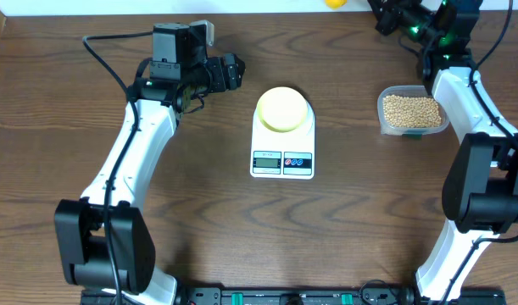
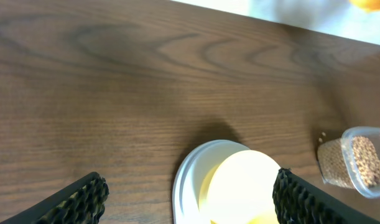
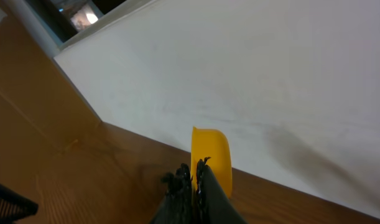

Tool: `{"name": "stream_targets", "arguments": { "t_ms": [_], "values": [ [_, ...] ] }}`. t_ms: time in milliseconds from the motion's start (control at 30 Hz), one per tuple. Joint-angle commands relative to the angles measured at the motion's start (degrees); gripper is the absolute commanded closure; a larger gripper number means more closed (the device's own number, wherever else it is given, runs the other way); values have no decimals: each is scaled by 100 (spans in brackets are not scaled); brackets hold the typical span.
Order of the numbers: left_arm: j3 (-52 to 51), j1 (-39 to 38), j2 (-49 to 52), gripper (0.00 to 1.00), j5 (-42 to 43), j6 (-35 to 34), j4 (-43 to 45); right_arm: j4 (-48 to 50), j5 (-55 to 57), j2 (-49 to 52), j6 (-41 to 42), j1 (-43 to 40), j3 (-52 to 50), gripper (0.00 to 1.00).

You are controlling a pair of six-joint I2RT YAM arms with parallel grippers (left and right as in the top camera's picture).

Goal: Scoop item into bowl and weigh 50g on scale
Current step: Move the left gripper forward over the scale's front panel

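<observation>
Right claw (image 3: 194, 177) grips scoop (image 3: 212, 155); left claw (image 1: 233, 71) wide, empty. Bowl (image 1: 284, 108) on scale (image 1: 282, 146) looks empty; next, dip into beans (image 1: 411, 110).

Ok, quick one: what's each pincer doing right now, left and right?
Left pincer: open, holding nothing.
Right pincer: shut on the yellow scoop.

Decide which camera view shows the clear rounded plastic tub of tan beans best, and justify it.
The overhead view: the whole clear plastic tub shows from above, right of the white rectangular scale. The left wrist view catches it small at its right edge. The right wrist view misses it.
</observation>
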Motion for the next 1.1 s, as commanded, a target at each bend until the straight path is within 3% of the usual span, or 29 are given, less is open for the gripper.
{"name": "stream_targets", "arguments": {
  "t_ms": [0,567,1067],
  "values": [
    [107,-31,-448,13,166,422,-13,-63,-39,-31,-70,17,107,99],
    [107,-1574,-925,13,-2107,787,-839,-498,-39,-28,-116,13,107,99],
    [107,-1998,-894,13,-2247,890,-1423,-610,-37,-31,-330,13,107,99]
  ]
}}
